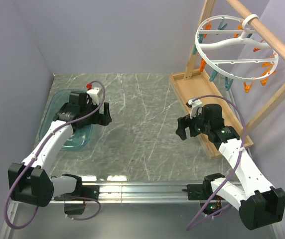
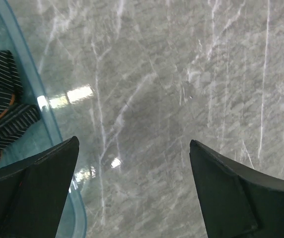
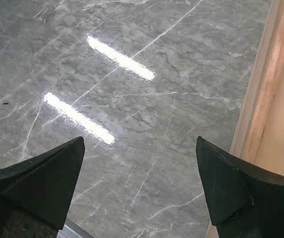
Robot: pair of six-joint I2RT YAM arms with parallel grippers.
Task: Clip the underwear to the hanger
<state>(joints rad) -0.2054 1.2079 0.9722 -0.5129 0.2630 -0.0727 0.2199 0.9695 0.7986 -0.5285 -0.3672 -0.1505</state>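
Note:
The underwear (image 2: 2,106) is dark fabric with thin pale stripes and orange trim, lying in a teal bin (image 2: 46,119) at the left of the left wrist view; the left arm hides it in the top view. The hanger (image 1: 230,61) is a white ring with orange and teal clothespins (image 1: 247,87), hanging from a wooden rack at the back right. My left gripper (image 1: 106,113) is open and empty over the marble just right of the bin, as the left wrist view (image 2: 134,141) shows. My right gripper (image 1: 182,128) is open and empty beside the rack's base, also in the right wrist view (image 3: 140,140).
The teal bin (image 1: 58,99) sits at the left, partly under the left arm. The wooden rack (image 1: 192,89) has a flat base on the table and tall posts at the right; its base edge (image 3: 271,99) lies close to the right gripper's right finger. A metal rail (image 1: 132,189) runs along the near edge.

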